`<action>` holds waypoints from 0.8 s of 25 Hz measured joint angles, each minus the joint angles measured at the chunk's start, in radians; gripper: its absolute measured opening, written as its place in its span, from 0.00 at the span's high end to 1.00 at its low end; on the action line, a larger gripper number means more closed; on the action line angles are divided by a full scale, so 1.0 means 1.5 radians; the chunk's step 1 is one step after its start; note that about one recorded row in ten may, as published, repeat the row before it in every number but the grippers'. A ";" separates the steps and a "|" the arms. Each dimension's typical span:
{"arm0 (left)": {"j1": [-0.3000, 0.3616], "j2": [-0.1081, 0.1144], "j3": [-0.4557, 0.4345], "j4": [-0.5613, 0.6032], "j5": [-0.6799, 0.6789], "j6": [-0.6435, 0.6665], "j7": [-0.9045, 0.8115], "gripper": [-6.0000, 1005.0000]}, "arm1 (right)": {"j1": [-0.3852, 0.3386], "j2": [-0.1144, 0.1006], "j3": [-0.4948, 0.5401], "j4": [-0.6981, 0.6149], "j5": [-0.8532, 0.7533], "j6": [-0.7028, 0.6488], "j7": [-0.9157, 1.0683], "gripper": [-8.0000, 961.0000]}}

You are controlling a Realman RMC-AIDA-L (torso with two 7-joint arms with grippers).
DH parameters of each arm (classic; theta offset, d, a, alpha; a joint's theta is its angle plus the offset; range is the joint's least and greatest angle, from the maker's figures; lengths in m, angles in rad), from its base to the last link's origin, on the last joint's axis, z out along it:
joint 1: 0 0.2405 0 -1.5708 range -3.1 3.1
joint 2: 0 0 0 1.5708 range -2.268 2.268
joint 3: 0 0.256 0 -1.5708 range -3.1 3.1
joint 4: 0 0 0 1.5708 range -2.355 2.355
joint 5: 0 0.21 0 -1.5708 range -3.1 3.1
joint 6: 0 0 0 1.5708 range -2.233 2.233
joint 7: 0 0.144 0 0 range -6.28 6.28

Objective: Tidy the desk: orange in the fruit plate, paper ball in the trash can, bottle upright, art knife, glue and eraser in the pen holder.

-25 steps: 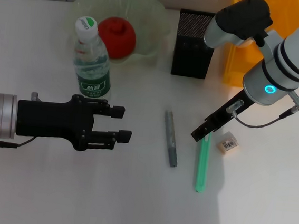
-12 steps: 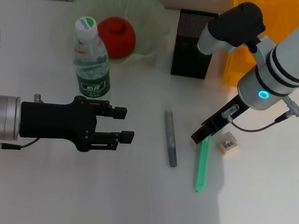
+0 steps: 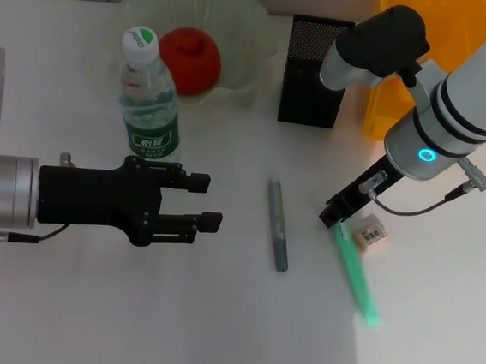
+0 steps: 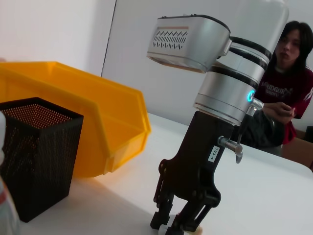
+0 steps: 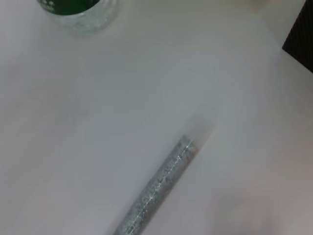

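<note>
Right tool [image 3: 336, 215] at one glue [image 3: 356, 274], one eraser [image 3: 371, 236].

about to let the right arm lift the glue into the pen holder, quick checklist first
1. Right gripper at the glue: ok, at its top end.
2. Firm grasp: cannot tell; the glue is skewed and blurred.
3. Eraser clear of the glue: ok, beside it but apart.
4. Pen holder upright, mouth open: ok.
5. Art knife out of the way: ok, lying flat to the left.
6. Left gripper clear: ok, open, hovering in front of the bottle.
</note>
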 joint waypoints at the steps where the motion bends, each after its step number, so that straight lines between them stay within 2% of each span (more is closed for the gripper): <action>1: -0.001 -0.002 0.000 0.000 0.000 -0.003 0.001 0.38 | 0.000 0.000 0.000 0.000 0.000 0.000 0.000 0.54; 5: -0.002 -0.005 0.000 0.000 0.000 -0.010 0.001 0.38 | 0.000 0.000 0.000 0.001 0.000 0.000 0.000 0.61; 10: -0.001 -0.007 0.003 0.000 0.000 -0.017 0.002 0.38 | 0.000 0.000 0.000 0.000 0.000 0.001 0.000 0.74; 11: -0.002 -0.007 0.003 -0.001 0.000 -0.018 0.002 0.38 | -0.001 0.000 0.000 -0.001 0.000 0.001 0.000 0.79; 20: -0.002 -0.007 0.003 -0.001 0.000 -0.026 0.002 0.38 | -0.002 0.000 0.000 -0.003 0.000 -0.003 0.000 0.80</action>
